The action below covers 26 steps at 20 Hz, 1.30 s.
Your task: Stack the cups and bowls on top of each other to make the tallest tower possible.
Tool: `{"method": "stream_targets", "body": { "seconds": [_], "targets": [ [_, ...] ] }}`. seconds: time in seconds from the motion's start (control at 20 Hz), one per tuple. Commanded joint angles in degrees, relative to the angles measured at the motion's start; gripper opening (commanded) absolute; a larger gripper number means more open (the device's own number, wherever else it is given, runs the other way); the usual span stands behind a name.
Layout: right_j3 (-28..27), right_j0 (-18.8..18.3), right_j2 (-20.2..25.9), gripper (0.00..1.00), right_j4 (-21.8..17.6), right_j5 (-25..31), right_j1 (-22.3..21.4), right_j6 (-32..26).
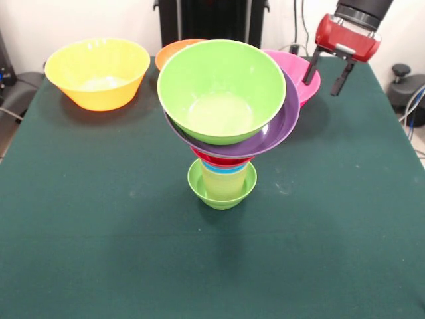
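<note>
The tower (223, 133) stands mid-table. Its base is the small lime-green bowl (222, 193). In it sit nested cups: the pale yellow cup (224, 181), a blue rim (226, 170), then red (222, 160). On them rests the wide purple bowl (282, 129), and the large green bowl (222, 90) tops it, tilted slightly. My gripper (325, 74) is open and empty at the far right, above the pink bowl (302, 74). The large yellow bowl (97, 72) stands at the far left. The orange bowl (174, 50) peeks out behind the tower.
The dark green table (99, 232) runs to its front and side edges. The robot's black pedestal (212, 20) stands behind the table's far edge. Cables and dark gear lie off the table at both sides.
</note>
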Motion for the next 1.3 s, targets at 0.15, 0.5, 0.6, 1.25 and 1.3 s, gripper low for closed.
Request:
{"method": "stream_targets", "body": {
  "seconds": [0.15, 0.5, 0.6, 1.25, 1.3],
  "targets": [
    [4.95, 0.64, 4.0, 1.0, 3.58, -5.31, 4.28, 11.85],
    [5.85, 0.66, 4.1, 1.0, 4.47, -7.87, 5.67, 11.25],
    [6.15, 0.74, 4.12, 1.0, 4.78, -8.36, 5.77, 11.11],
    [6.63, 1.34, 4.37, 1.0, 6.85, -8.64, 5.93, 9.98],
    [6.54, 1.37, 4.33, 1.0, 6.94, -8.42, 5.91, 9.89]
  ]
}}
